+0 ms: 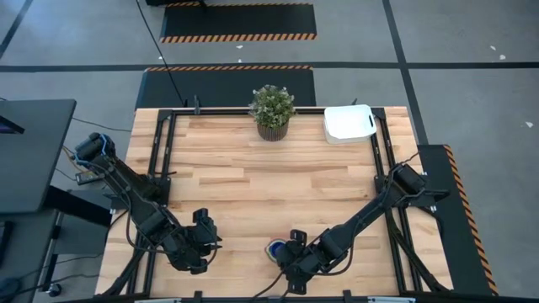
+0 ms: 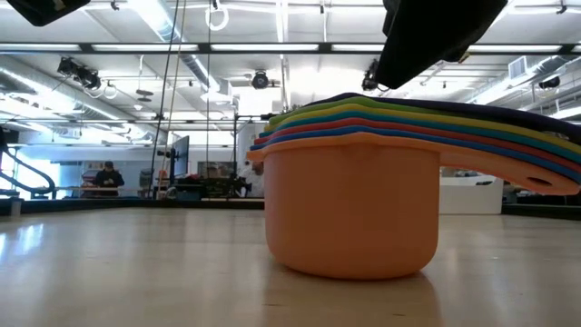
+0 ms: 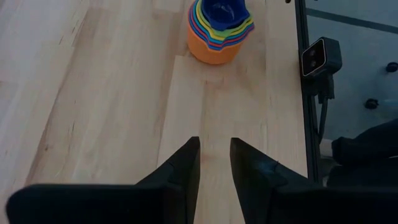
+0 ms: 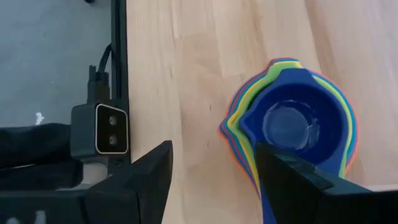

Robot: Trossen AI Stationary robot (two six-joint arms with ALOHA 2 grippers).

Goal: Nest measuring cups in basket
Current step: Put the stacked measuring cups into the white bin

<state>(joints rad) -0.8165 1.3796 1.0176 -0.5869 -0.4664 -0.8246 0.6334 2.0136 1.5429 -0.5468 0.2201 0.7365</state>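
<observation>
Your right gripper (image 4: 211,180) hangs directly over the cups (image 4: 292,121), fingers spread and holding nothing; one finger sits just outside the stack's rim, the other off to the side over bare table (image 1: 253,181). The cups are already nested into one stack, orange (image 2: 349,213) outermost and dark blue (image 4: 295,118) on top, standing upright on the wood near the table's front edge. The basket (image 1: 349,123) lies well apart from this gripper, at the far corner by the plant (image 1: 272,109).

Expect the stack to be light, stiff and slick: thin plastic with smooth, rounded walls. A pinch across the round body may slide or squirt out, and a lift by the top cup alone could leave the rest behind. Your better hold looks to be the fanned handles, clamped together, or the rims with one finger inside the dark blue bowl and one outside the orange wall.

Your left gripper (image 3: 214,158) waits farther off, well up over the table with the stack ahead of it, its fingers a little apart and empty.
</observation>
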